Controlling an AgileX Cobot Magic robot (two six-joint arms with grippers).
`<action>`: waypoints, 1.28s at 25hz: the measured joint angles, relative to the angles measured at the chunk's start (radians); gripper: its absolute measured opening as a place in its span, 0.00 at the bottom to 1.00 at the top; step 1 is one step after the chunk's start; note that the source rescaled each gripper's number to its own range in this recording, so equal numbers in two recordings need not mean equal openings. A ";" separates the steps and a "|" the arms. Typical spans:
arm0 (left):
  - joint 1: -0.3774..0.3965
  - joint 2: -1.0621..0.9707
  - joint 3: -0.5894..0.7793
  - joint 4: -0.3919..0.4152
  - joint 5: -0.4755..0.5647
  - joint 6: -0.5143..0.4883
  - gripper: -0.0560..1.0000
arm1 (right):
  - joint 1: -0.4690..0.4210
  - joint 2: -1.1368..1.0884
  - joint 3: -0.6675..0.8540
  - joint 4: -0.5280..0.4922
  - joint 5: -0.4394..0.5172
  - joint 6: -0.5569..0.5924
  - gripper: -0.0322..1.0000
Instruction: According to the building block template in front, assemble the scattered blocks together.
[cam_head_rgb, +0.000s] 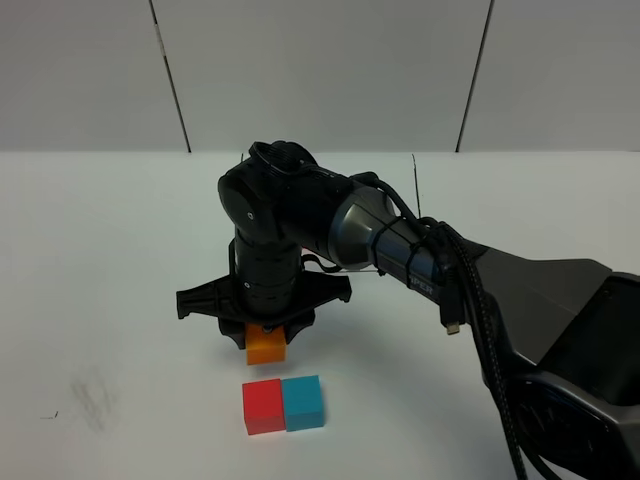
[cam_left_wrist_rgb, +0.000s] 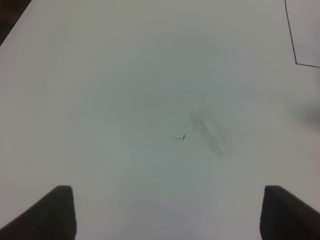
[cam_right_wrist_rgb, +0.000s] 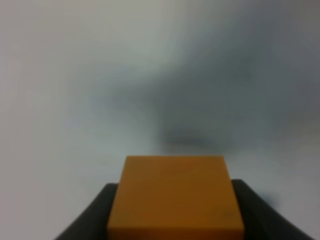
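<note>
Of the scattered blocks, the red cube (cam_head_rgb: 263, 406) and the cyan cube (cam_head_rgb: 303, 402) sit side by side, touching, near the table's front edge. My right gripper (cam_head_rgb: 265, 335) reaches across the middle and is shut on the orange cube (cam_head_rgb: 266, 348), just behind the red cube with a small gap. In the right wrist view the orange cube (cam_right_wrist_rgb: 175, 195) fills the space between the dark fingers (cam_right_wrist_rgb: 95, 215). My left gripper (cam_left_wrist_rgb: 167, 200) is open over bare table. The building block template is hidden behind the right arm.
A thin black drawn line (cam_head_rgb: 416, 185) shows beyond the right arm, and a corner of a drawn line (cam_left_wrist_rgb: 295, 50) appears in the left wrist view. A grey smudge (cam_head_rgb: 92, 395) marks the white table at the front left.
</note>
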 joint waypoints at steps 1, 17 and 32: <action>0.000 0.000 0.000 0.000 0.000 0.000 1.00 | 0.000 0.006 -0.002 -0.001 0.005 -0.001 0.05; 0.000 0.000 0.000 0.000 0.000 0.000 1.00 | 0.009 0.054 -0.005 -0.005 -0.049 0.050 0.05; 0.000 0.000 0.000 0.005 0.000 0.000 1.00 | 0.014 0.076 -0.005 -0.021 -0.025 0.106 0.05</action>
